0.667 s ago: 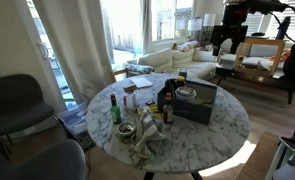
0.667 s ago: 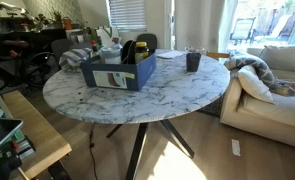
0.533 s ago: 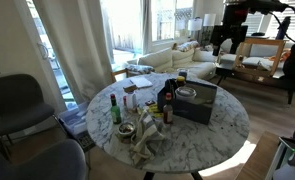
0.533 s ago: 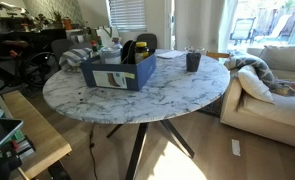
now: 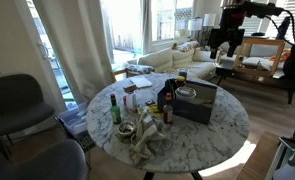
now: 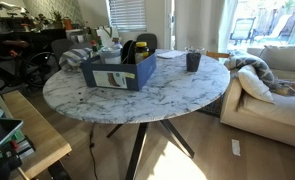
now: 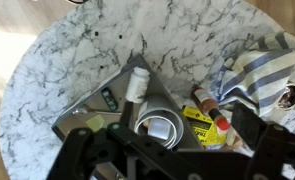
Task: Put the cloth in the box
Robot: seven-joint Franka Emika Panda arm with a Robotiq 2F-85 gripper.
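Note:
The cloth (image 5: 144, 145) is a crumpled blue and white striped piece lying on the round marble table (image 5: 222, 125), near its edge. It also shows in the wrist view (image 7: 255, 78) and, partly hidden behind the box, in an exterior view (image 6: 77, 58). The box (image 5: 199, 102) is dark, open-topped and holds a white bottle, a white round tub and other items; it shows in both exterior views (image 6: 117, 72) and in the wrist view (image 7: 97, 110). My gripper (image 5: 222, 45) hangs high above the table's far side. In the wrist view (image 7: 175, 160) it is open and empty.
Several bottles (image 5: 167, 105) and a green bottle (image 5: 114, 108) stand near the box and the cloth. A yellow packet (image 7: 201, 126) and small red-capped bottles (image 7: 215, 115) lie beside the box. A dark cup (image 6: 192, 61) stands at the far edge. Chairs and a sofa (image 6: 272, 85) surround the table.
The arm has shifted very slightly high above the table. Nothing on the table has moved.

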